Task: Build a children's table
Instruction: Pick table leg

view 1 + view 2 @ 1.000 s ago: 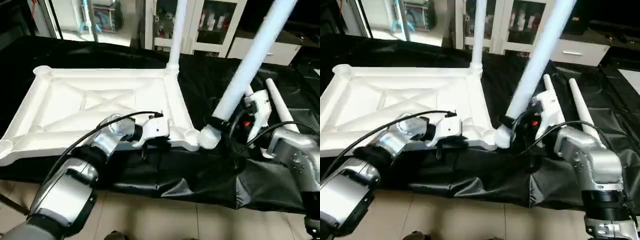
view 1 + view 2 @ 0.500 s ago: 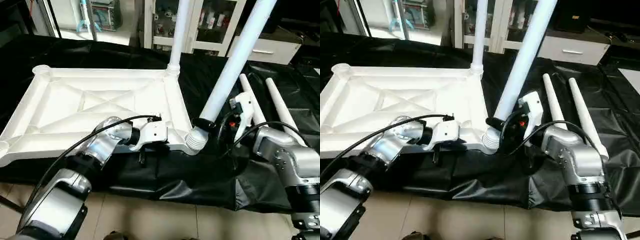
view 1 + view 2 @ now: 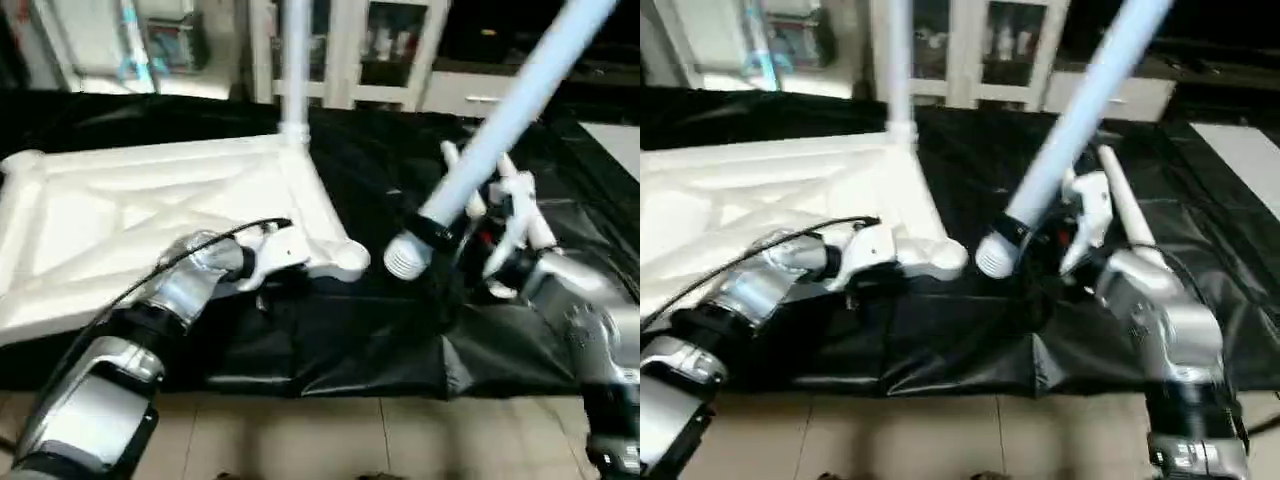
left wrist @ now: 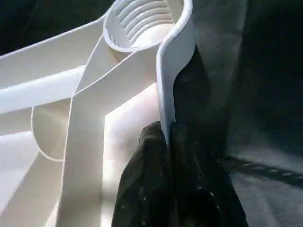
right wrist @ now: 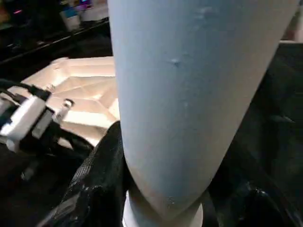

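item: tabletop (image 3: 150, 200), white, underside up, left half of frame on the black-draped work table (image 3: 380, 340); one leg (image 3: 293, 70) already upright in its far corner. my left gripper (image 4: 168, 142) is pinched narrow on the rim just beside the near corner socket (image 4: 142, 21), i judge to steady it. my right gripper (image 3: 445, 245) clasps a second leg (image 3: 500, 130), tilted, threaded end near that socket, not in. spare leg (image 3: 1125, 215) behind.
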You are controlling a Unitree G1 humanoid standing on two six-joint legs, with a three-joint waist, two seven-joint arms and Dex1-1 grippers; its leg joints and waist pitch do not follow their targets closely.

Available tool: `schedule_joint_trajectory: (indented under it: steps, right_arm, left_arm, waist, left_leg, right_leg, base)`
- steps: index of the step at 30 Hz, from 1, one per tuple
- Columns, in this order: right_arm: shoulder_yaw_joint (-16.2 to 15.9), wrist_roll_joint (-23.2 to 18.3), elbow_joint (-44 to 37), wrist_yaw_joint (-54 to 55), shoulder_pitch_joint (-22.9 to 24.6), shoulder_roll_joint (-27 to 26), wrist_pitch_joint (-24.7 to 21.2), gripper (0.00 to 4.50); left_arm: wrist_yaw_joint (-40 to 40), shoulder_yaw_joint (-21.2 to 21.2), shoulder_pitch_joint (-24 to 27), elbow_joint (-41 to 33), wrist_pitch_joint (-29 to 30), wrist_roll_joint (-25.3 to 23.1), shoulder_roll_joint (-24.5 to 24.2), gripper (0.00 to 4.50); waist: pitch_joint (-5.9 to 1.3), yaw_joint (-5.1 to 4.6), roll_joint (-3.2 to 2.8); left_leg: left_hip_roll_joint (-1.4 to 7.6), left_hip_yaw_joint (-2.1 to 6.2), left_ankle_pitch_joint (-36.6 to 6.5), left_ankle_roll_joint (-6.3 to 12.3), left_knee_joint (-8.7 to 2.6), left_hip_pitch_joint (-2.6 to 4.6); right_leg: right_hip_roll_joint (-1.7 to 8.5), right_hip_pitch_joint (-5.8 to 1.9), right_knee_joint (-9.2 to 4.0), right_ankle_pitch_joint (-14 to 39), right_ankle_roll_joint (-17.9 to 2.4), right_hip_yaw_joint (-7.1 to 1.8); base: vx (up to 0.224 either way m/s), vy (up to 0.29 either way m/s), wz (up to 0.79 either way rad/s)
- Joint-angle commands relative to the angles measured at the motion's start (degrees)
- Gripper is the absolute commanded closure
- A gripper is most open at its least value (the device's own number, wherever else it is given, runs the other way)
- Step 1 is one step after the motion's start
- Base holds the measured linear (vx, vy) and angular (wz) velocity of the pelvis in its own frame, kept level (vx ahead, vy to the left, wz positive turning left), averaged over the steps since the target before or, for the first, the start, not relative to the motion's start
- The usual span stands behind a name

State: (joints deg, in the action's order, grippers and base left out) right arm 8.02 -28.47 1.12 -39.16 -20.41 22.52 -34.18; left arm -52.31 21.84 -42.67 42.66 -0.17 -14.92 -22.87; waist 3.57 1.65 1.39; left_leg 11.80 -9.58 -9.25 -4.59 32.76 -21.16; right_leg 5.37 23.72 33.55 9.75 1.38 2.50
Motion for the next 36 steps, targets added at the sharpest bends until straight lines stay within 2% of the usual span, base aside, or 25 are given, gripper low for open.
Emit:
schedule_joint_trajectory:
  steps: [1,4,5,8,10,11,12,14,15,18,19,20,21,24,25,26,27,28,30,31,32,33,34,35,36]
  right_arm:
    - [1.7,-0.9,-2.8,1.2,-0.1,0.0,0.2,2.66]
    - [2.2,-1.1,-3.7,2.0,0.5,-0.2,-0.2,2.66]
    - [2.5,-1.4,-4.9,2.8,1.1,-0.6,-0.5,2.66]
    - [2.9,-2.0,-6.8,4.1,1.9,-1.2,-1.1,2.66]
    - [2.9,-2.3,-7.4,4.6,2.3,-1.5,-1.3,2.66]
    - [2.9,-2.3,-7.7,4.8,2.5,-1.6,-1.3,2.66]
    - [2.9,-2.4,-8.0,5.1,2.7,-1.8,-1.4,2.66]
    - [3.0,-2.6,-8.4,5.6,3.0,-1.9,-1.7,2.66]
    - [3.0,-2.6,-8.5,5.7,3.1,-1.9,-1.7,2.66]
    - [3.3,-2.1,-10.5,8.1,4.1,-2.2,-2.4,2.66]
    - [3.3,-2.1,-10.5,8.1,4.1,-2.2,-2.4,2.66]
    - [3.8,-0.5,-12.2,11.7,4.7,-2.8,-2.5,2.66]
    - [3.8,-0.5,-12.2,11.7,4.7,-2.8,-2.5,2.66]
    - [2.6,4.1,-16.4,16.9,6.9,-3.5,-1.2,2.66]
    - [2.5,4.3,-16.5,17.0,6.9,-3.5,-1.1,2.66]
    - [1.4,6.9,-18.0,18.3,8.4,-4.6,2.6,2.66]
    - [-0.7,9.8,-18.6,19.4,9.5,-4.9,5.4,2.66]
    - [-0.7,9.8,-18.6,19.4,9.5,-4.9,5.4,2.66]
    - [-1.6,10.8,-17.5,20.8,10.0,-5.6,5.9,2.66]
    - [-2.2,11.3,-16.5,21.5,10.3,-6.3,6.5,2.66]
    - [-2.2,11.3,-16.5,21.6,10.3,-6.4,6.6,2.66]
    - [-2.4,11.4,-16.2,22.1,10.4,-6.9,6.8,2.66]
    - [-2.3,11.2,-16.3,22.6,10.4,-7.6,6.7,2.66]
    - [-2.2,11.1,-16.4,22.9,10.4,-7.9,6.5,2.66]
    - [-2.4,11.5,-16.6,23.2,10.9,-8.5,6.9,2.66]
  left_arm:
    - [0.1,2.2,3.0,1.4,2.9,-4.3,-1.9,4.5]
    - [0.4,2.3,3.7,0.0,3.1,-4.3,-2.1,4.5]
    - [0.6,-0.4,4.7,-2.7,3.8,-0.9,-1.6,3.98]
    - [0.2,-5.3,6.4,-9.5,7.3,4.8,-1.1,3.84]
    - [0.0,-6.9,7.1,-12.7,9.2,6.7,-1.2,3.61]
    - [1.0,-8.4,7.2,-14.2,9.5,7.9,-1.1,3.4]
    - [1.5,-9.8,7.4,-16.0,10.3,9.1,-1.1,3.41]
    - [1.1,-11.9,8.0,-19.5,11.7,11.6,-1.1,3.31]
    - [1.1,-12.2,8.1,-19.9,11.8,11.9,-1.0,3.31]
    - [5.0,-19.7,9.9,-27.7,14.6,19.4,1.6,3.31]
    - [5.0,-19.7,9.9,-27.7,14.6,19.4,1.6,3.31]
    - [13.5,-24.9,11.3,-30.5,13.3,21.4,5.1,3.31]
    - [13.5,-24.9,11.3,-30.5,13.3,21.4,5.1,3.31]
    - [25.4,-32.5,16.0,-37.7,14.1,25.1,12.3,3.31]
    - [25.7,-32.6,16.1,-37.9,14.2,25.0,12.4,3.31]
    - [30.5,-33.8,18.9,-40.0,13.2,24.0,15.2,3.31]
    - [34.3,-33.5,22.1,-41.8,12.7,21.3,17.4,3.31]
    - [34.3,-33.5,22.1,-41.8,12.7,21.3,17.4,3.31]
    - [35.6,-31.2,24.9,-43.3,12.5,18.8,18.4,3.31]
    - [36.8,-29.2,26.3,-44.4,11.8,16.8,19.1,3.31]
    - [36.8,-29.2,26.3,-44.5,11.8,16.7,19.1,3.31]
    - [37.4,-28.4,26.9,-45.0,11.8,16.4,19.7,3.31]
    - [38.1,-27.4,27.2,-45.4,11.4,15.6,19.8,3.31]
    - [38.7,-27.1,27.3,-45.6,11.6,15.4,19.9,3.31]
    - [39.8,-26.2,27.5,-45.8,12.2,14.7,20.1,3.31]
  waist:
    - [-3.47,0.4,-0.39]
    - [-3.59,0.37,-0.66]
    - [-3.51,0.46,-0.94]
    - [-3.82,0.68,-1.04]
    - [-4.14,0.98,-1.24]
    - [-4.08,1.1,-1.23]
    - [-4.05,1.07,-0.84]
    - [-4.35,1.45,-1.16]
    - [-4.59,1.72,-1.12]
    - [-4.77,2.19,-1.12]
    - [-4.71,2.3,-1.13]
    - [-4.74,2.35,-1.06]
    - [-4.57,2.26,-0.87]
    - [-4.42,2.35,-0.76]
    - [-4.17,2.28,-0.41]
    - [-4.16,2.22,-0.61]
    - [-3.99,2.02,-0.39]
    - [-3.88,1.9,-0.07]
    - [-3.9,1.68,-0.3]
    - [-3.4,1.26,-0.72]
    - [-3.82,1.46,-1.47]
    - [-3.69,0.44,-2.17]
    - [-3.08,-0.2,-3.41]
    - [-2.79,-0.7,-3.68]
    - [-2.49,-1.09,-3.57]
  left_leg:
    - [0.45,0.84,-25.1,-2.16,-4.93,-0.25]
    - [0.58,0.5,-24.2,-1.82,-4.88,0.24]
    - [0.52,0.41,-24.4,-1.77,-4.83,0.37]
    - [0.64,-0.09,-21.9,-1.39,-4.61,0.54]
    - [0.73,-0.61,-19.6,-0.89,-4.14,1.17]
    - [0.73,-0.81,-18.9,-0.56,-4.02,1.16]
    - [0.71,-0.86,-18.2,-0.27,-3.99,0.91]
    - [0.68,-0.85,-14.4,0.26,-3.79,0.63]
    - [0.61,-0.95,-10.5,1.08,-3.48,0.49]
    - [0.61,-1.06,-8.0,1.6,-3.18,0.39]
    - [0.62,-1.11,-8.0,1.9,-3.15,0.43]
    - [0.54,-1.13,-8.3,2.12,-3.11,0.44]
    - [0.55,-1.15,-9.1,1.99,-3.07,0.19]
    - [0.69,-1.13,-11.9,1.3,-3.24,0.21]
    - [0.66,-1.16,-12.8,1.22,-3.34,0.07]
    - [0.72,-1.1,-14.0,1.08,-3.39,0.17]
    - [0.78,-1.12,-14.5,0.9,-3.44,-0.01]
    - [0.68,-1.04,-15.4,0.79,-3.52,-0.2]
    - [0.67,-0.7,-16.5,0.47,-3.73,-0.01]
    - [0.01,2.32,-17.4,3.66,-5.77,-3.57]
    - [0.48,3.26,-18.8,3.66,-5.27,-2.37]
    - [1.54,5.48,-20.3,3.85,-4.94,-1.96]
    - [3.95,9.01,-25.0,4.4,-6.62,-1.18]
    - [5.04,10.97,-27.6,5.07,-7.59,-0.82]
    - [4.95,14.28,-28.8,8.18,-8.22,-0.05]
  right_leg:
    - [2.21,-2.65,-5.11,28.3,-6.1,-0.65]
    - [2.01,-2.36,-5.0,24.3,-8.0,-0.81]
    - [1.92,-2.2,-5.03,23.8,-8.4,-0.85]
    - [1.79,-2.27,-4.44,18.1,-10.6,-1.15]
    - [1.42,-1.89,-4.06,12.7,-12.7,-1.32]
    - [1.3,-1.85,-3.88,11.4,-13.4,-1.35]
    - [1.3,-2.03,-3.82,10.8,-13.5,-1.33]
    - [1.41,-2.45,-3.2,7.5,-14.1,-1.35]
    - [1.26,-2.66,-2.61,2.8,-14.8,-1.34]
    - [1.31,-2.85,-2.06,-0.8,-16.1,-1.33]
    - [1.24,-2.78,-2.1,-1.0,-16.5,-1.26]
    - [1.18,-2.81,-2.19,-0.3,-16.3,-1.21]
    - [1.13,-2.91,-2.21,0.6,-15.9,-1.24]
    - [1.37,-2.82,-3.01,8.1,-13.6,-1.24]
    - [1.18,-2.59,-3.43,10.7,-12.0,-1.25]
    - [1.19,-2.28,-3.74,13.6,-10.2,-1.24]
    - [1.09,-2.17,-3.99,14.4,-9.5,-1.25]
    - [1.09,-2.2,-4.36,17.0,-7.8,-1.12]
    - [0.61,-1.78,-4.59,19.8,-5.7,-0.97]
    - [1.07,-4.26,-3.45,19.1,-4.8,2.35]
    - [1.2,-3.75,-3.83,18.1,-5.2,2.93]
    - [0.64,-3.46,-3.3,11.7,-9.1,3.75]
    - [-0.84,-2.94,-1.01,8.9,-12.9,4.82]
    - [-1.39,-2.51,0.89,8.7,-14.4,5.05]
    - [-1.8,-1.69,4.05,11.1,-17.2,4.2]
  base:
    - [-0.02,0.018,-0.2]
    - [0.0,0.0,0.0]
    - [0.0,0.0,0.0]
    - [0.0,0.0,0.0]
    - [0.0,0.0,0.0]
    - [0.0,0.0,0.0]
    - [0.06,-0.022,0.1]
    - [0.0,0.0,0.0]
    - [0.0,0.0,0.0]
    - [0.0,0.0,0.0]
    - [0.0,0.0,0.0]
    - [0.0,0.0,0.0]
    - [0.0,0.0,0.0]
    - [0.0,0.0,0.0]
    - [0.0,0.0,0.0]
    - [0.0,0.0,0.0]
    - [0.0,0.0,0.0]
    - [0.0,0.0,0.0]
    - [0.0,0.0,0.0]
    - [-0.062,-0.027,0.11]
    - [-0.017,-0.056,0.44]
    - [-0.017,-0.056,0.44]
    - [0.024,-0.071,0.63]
    - [-0.009,-0.102,0.56]
    - [-0.009,-0.102,0.56]
